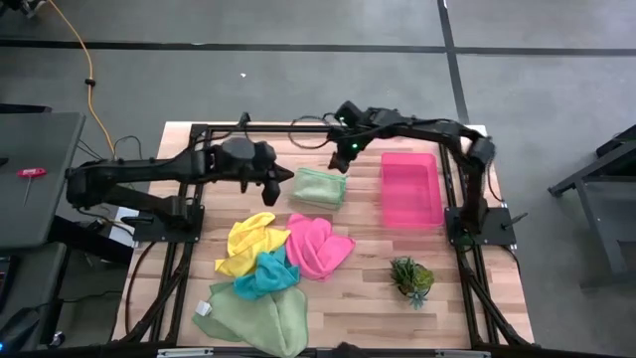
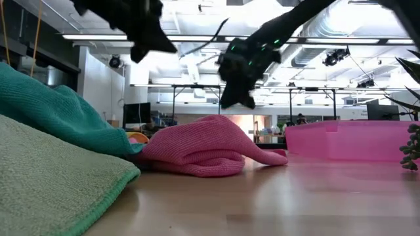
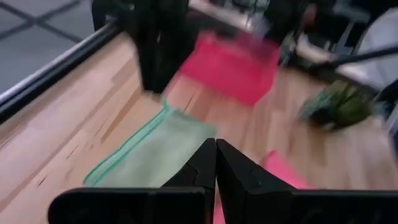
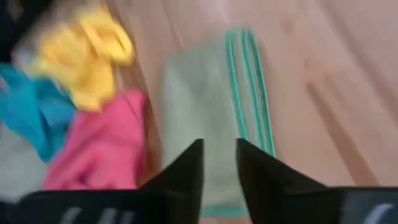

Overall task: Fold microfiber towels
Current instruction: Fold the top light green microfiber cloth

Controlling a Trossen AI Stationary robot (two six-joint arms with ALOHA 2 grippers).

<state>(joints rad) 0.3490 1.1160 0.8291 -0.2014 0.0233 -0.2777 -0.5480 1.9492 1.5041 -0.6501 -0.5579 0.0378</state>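
From above, a folded pale green towel [image 1: 320, 186] lay on the surface between both arms, four others heaped nearer. Wrist views showed the left end effector [image 3: 216, 163] closed and empty, the right end effector [image 4: 220, 163] slightly parted and empty. Judged next: gripping and shifting the folded towel with the right end effector.

Light wooden desk [image 1: 368, 298] with a black frame, rigid pink rectangular tray [image 1: 411, 188] near its far right corner, small spiky green plant [image 1: 411, 277] toward the near right edge, grey floor around, orange cable [image 1: 91, 80] trailing beyond the far left corner
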